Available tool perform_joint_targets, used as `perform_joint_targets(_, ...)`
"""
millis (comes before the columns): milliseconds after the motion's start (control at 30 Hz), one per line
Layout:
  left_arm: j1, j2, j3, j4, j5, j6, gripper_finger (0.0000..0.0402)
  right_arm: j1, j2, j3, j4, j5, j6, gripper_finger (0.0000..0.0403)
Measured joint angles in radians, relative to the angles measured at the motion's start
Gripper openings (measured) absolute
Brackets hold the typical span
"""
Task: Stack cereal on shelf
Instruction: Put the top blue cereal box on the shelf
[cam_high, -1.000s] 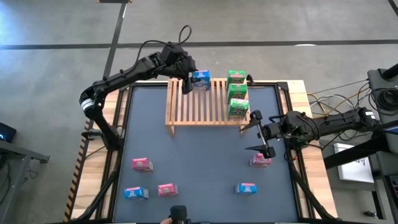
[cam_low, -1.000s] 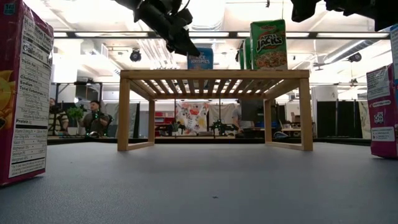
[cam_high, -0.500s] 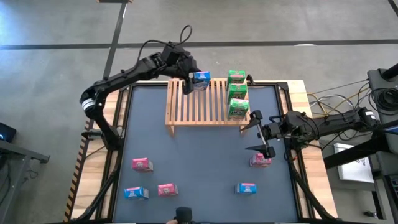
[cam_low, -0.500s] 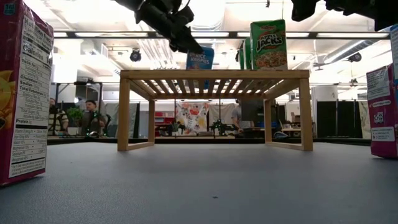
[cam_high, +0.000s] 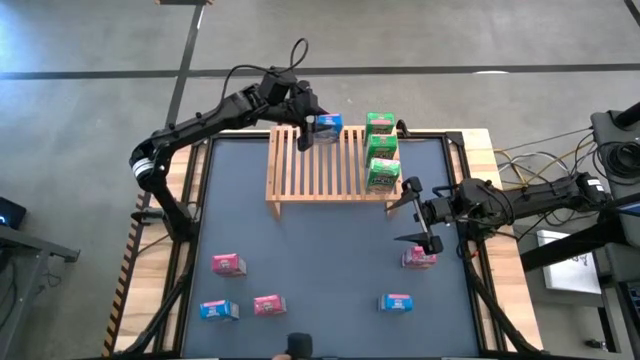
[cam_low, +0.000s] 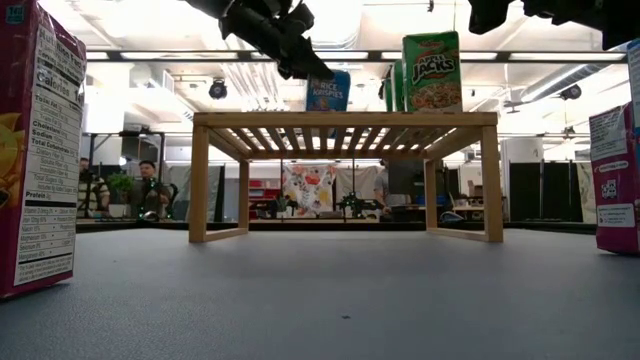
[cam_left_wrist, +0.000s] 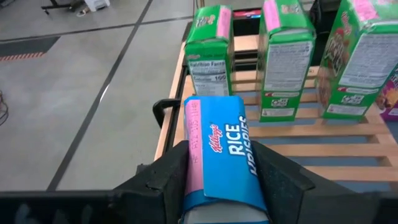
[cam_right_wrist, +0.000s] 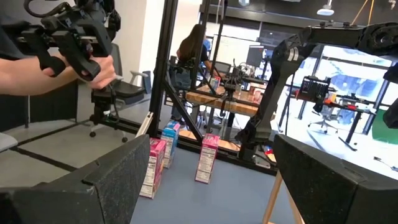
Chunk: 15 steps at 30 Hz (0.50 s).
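I am shifting the blue box (cam_high: 326, 124), clenched in my left claw (cam_left_wrist: 219, 169), a little toward the three green boxes (cam_high: 381, 151) since a second ago; it is tilting over the shelf's (cam_high: 300, 185) far edge, so placement is getting close. My right claw (cam_high: 418, 213) is waiting spread wide above a pink box (cam_high: 420, 258) on the bench (cam_high: 320, 270).

Shelf (cam_high: 318, 172): light wood slat rack on short legs, far side of table.
Green boxes (cam_high: 381, 150): 3, upright in a row on shelf's right end.
Blue box (cam_high: 326, 125): tilted over shelf's far edge, clamped in left gripper (cam_high: 308, 126).
Remaining boxes on table, near side: pink (cam_high: 228, 264), pink (cam_high: 268, 304), pink (cam_high: 420, 258); blue (cam_high: 218, 310), blue (cam_high: 397, 302).
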Motion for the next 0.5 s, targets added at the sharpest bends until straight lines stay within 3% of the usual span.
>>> perform_joint_targets(500, 0.0, 0.017, 0.0, 0.045, 0.056, -0.017, 0.0137, 0.0, 0.0, 0.0, 0.0, 0.0, 0.012, 0.0329)
